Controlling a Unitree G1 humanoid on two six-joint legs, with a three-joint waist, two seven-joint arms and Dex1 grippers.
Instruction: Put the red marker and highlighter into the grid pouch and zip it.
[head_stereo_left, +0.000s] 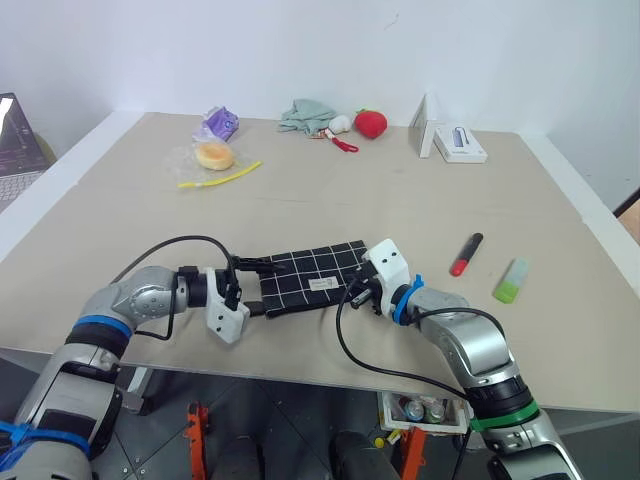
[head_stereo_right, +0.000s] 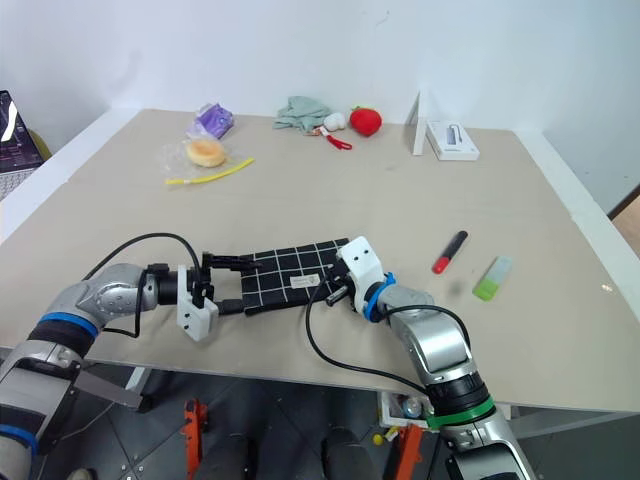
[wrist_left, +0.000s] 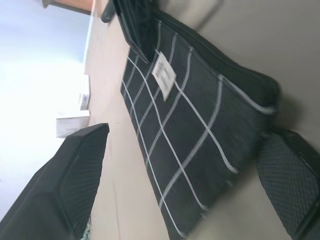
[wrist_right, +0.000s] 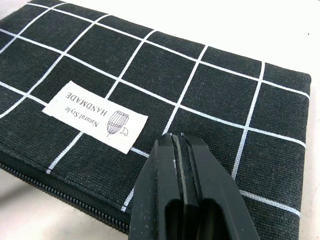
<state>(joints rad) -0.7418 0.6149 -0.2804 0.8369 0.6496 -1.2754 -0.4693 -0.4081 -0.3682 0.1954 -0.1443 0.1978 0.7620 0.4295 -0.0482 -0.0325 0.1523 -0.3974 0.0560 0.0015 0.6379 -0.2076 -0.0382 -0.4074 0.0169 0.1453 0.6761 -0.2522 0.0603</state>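
Pouch (head_stereo_left: 312, 278) lies flat on the table (head_stereo_left: 330, 190) between the wide-spread left end effector (head_stereo_left: 250, 283) and the closed right end effector (wrist_right: 181, 150), whose tips rest on it.

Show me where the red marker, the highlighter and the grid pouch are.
red marker (head_stereo_left: 466, 254), left eye view, mid barrel.
highlighter (head_stereo_left: 511, 281), left eye view, middle of its green body.
grid pouch (head_stereo_left: 305, 270), left eye view, top panel.

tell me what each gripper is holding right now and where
Nothing is held. The left gripper is open around the grid pouch end; the right gripper is shut, over its surface.
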